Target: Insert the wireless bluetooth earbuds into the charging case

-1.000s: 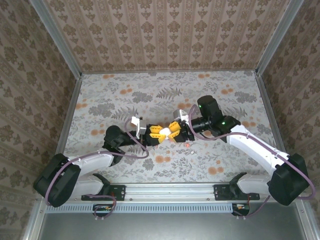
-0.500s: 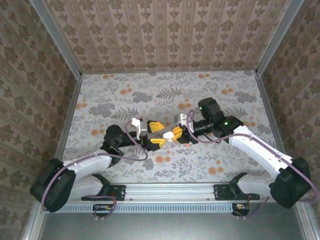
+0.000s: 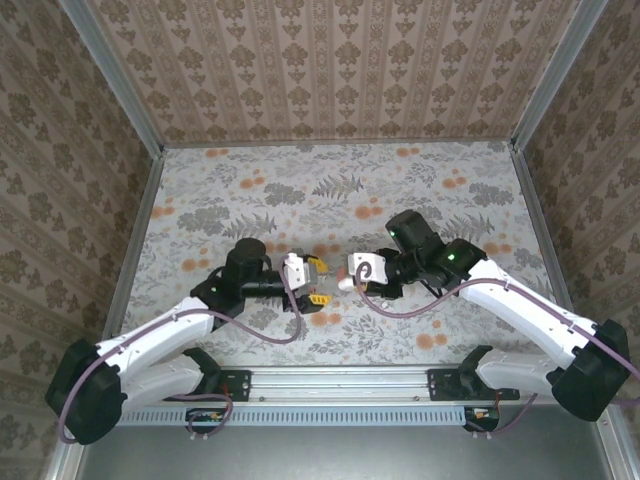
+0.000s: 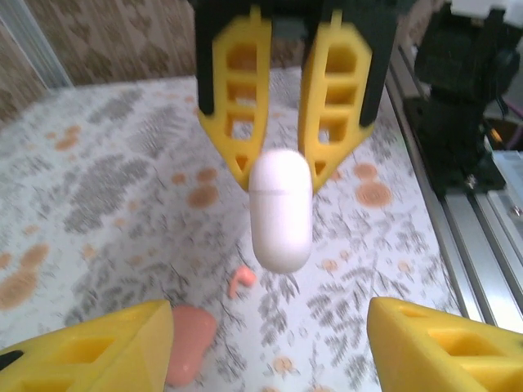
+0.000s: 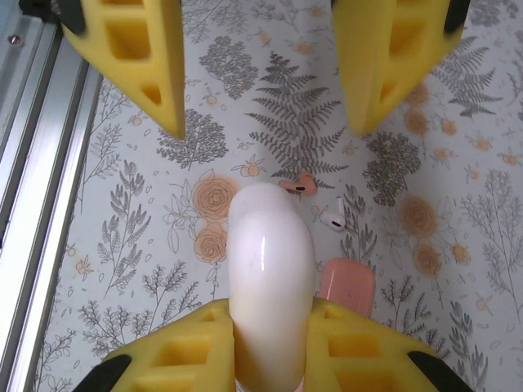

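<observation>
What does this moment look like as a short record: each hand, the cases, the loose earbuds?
right hand: shut on white case, lid closed, held above the table
left hand: open, facing the white case, holding nothing
pink case: lying on the table
pink earbud: loose on the table
white earbud: loose on the table, beside the pink earbud

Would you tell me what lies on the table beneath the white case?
A pink case, a white earbud and a pink earbud lie below the white case that the right gripper holds; anything straight behind it is covered.
</observation>
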